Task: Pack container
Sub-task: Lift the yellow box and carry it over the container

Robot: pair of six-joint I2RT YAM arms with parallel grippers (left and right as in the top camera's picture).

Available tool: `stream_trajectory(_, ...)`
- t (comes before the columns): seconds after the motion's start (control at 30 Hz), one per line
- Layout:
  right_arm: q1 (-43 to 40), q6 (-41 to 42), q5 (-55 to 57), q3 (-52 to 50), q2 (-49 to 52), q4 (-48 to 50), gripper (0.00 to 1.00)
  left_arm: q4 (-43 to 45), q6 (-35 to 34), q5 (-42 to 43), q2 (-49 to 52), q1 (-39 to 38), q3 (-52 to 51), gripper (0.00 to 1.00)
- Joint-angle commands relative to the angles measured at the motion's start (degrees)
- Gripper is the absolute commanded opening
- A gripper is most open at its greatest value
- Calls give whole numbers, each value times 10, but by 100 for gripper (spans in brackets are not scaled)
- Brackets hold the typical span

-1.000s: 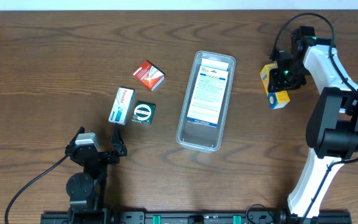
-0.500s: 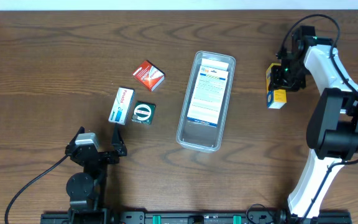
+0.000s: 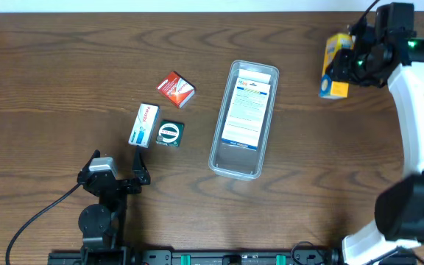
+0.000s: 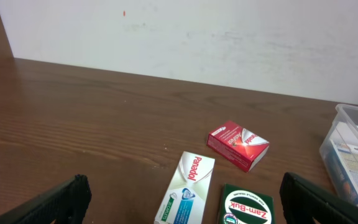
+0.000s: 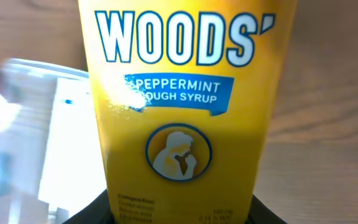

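The container [image 3: 221, 163] is a long clear plastic tray in the middle of the table, with a white printed box [image 3: 246, 107] lying inside; its corner shows in the left wrist view [image 4: 353, 118]. My right gripper [image 3: 353, 65] is shut on a yellow Woods' cough syrup box [image 3: 334, 66] and holds it up above the table, right of the container; the box fills the right wrist view [image 5: 182, 106]. My left gripper [image 3: 116, 177] is open and empty near the front left. A Panadol box [image 4: 185, 190], a green Zam-Buk box [image 4: 247, 205] and a red box [image 4: 237, 144] lie ahead of it.
The red box [image 3: 176, 89], Panadol box [image 3: 144, 124] and Zam-Buk box [image 3: 170, 133] lie left of the container. A white wall stands behind the table's far edge [image 4: 166, 71].
My right gripper has lifted the yellow box off the table and carried it up and toward the far edge. The left arm has not moved.
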Motion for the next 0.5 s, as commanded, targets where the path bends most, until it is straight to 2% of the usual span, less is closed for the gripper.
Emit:
stream_trajectory(0.0,41,52,-31,4,-31,13,40,-21,7,-5,-3,2,-9,98)
stream_trajectory(0.17,109,97,-25,4,-39,48,40,-21,7,-5,-3,2,-9,98)
stream_trajectory(0.47,224,224,103,3,-38,59,40,-21,7,-5,-3,2,-9,98)
